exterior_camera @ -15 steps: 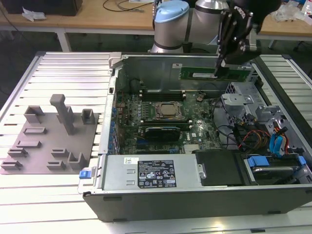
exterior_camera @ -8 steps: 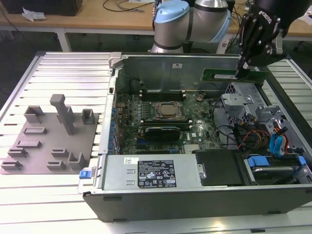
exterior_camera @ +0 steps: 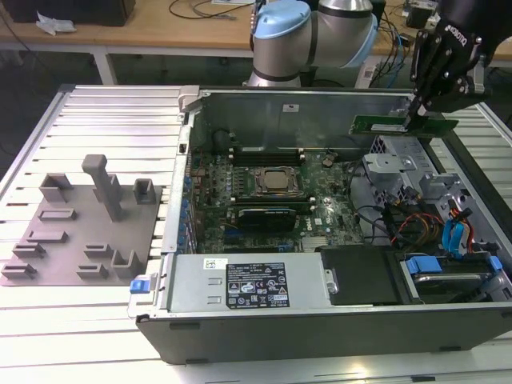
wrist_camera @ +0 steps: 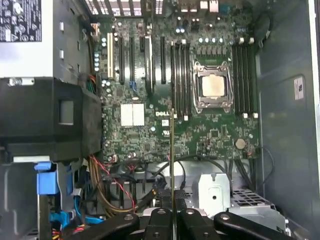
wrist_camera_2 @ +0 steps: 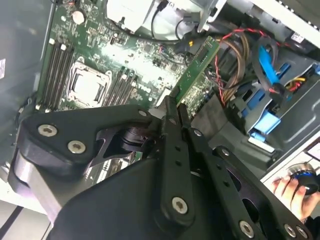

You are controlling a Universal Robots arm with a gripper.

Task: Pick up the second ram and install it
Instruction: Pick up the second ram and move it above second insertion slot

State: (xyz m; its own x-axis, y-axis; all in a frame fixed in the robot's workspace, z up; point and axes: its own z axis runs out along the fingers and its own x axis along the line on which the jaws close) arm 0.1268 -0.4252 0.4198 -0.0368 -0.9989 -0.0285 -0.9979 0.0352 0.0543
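Note:
My gripper is shut on the second ram, a long thin green board held level over the back right of the open computer case in the exterior view. In the second wrist view the second ram sticks out from between the black fingers, above the motherboard. The first wrist view shows the second ram edge-on as a thin line, apart from the dark memory slots beside the processor socket.
A grey fixture plate with upright blocks lies on the slatted table at the exterior view's left. Inside the case are a power supply, a black shroud, bundled cables and blue drive parts. A person's hand rests outside the case.

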